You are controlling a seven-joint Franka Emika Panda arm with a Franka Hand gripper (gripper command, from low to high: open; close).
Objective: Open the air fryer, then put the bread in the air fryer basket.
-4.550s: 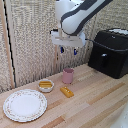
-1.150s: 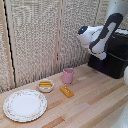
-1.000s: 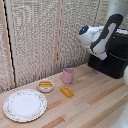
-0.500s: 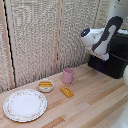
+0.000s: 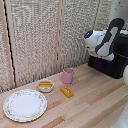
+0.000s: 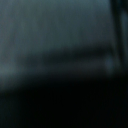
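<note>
Air fryer (image 5: pixel 114 59): black box at exterior view's right, on table (image 5: pixel 95 102); arm pressed up against its front.
Bread (image 5: pixel 67 92): on table just beside pink cup (image 5: pixel 68 76), well apart from arm.
Exterior view: fingers hidden behind arm, handle hidden too.
Wrist view: only dark blur, likely fryer surface; fingers' opening cannot tell.
Risk: fingers may miss or slip off handle, contact unseen.

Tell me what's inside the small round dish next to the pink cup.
The small round dish holds a yellow oblong piece lying flat, showing above the rim. The piece covers the dish's floor, so whether anything lies beneath it cannot be seen. The wrist view is too dark to help.
</note>
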